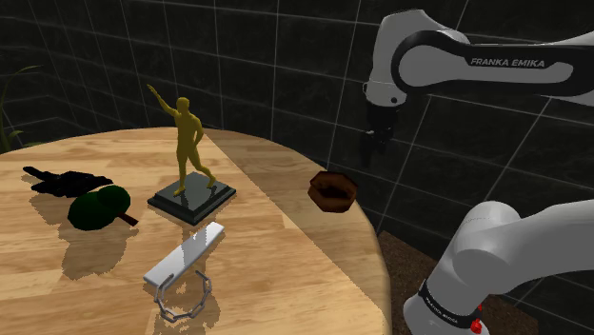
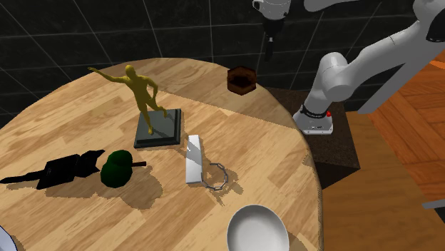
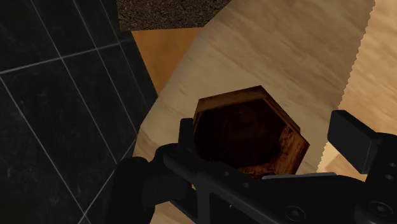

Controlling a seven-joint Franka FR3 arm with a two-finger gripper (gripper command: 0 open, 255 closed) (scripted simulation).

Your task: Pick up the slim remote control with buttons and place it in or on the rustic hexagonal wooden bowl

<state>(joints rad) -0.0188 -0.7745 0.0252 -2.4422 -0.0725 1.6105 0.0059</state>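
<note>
The gripper (image 3: 267,130), fingers spread wide and clasping nothing, is hanging just above the empty brown bowl (image 3: 232,100), while the pale slim remote (image 1: 186,255) is lying flat on the table (image 1: 286,271) well away from the hand, one end turned roughly toward it.

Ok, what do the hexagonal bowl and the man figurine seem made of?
The hexagonal bowl looks like dark matt wood: mottled brown walls, lighter worn rim. The figurine is uniform dull gold with soft highlights, perhaps metal or painted plastic; its dark base shows a sheen, maybe polished stone.
</note>
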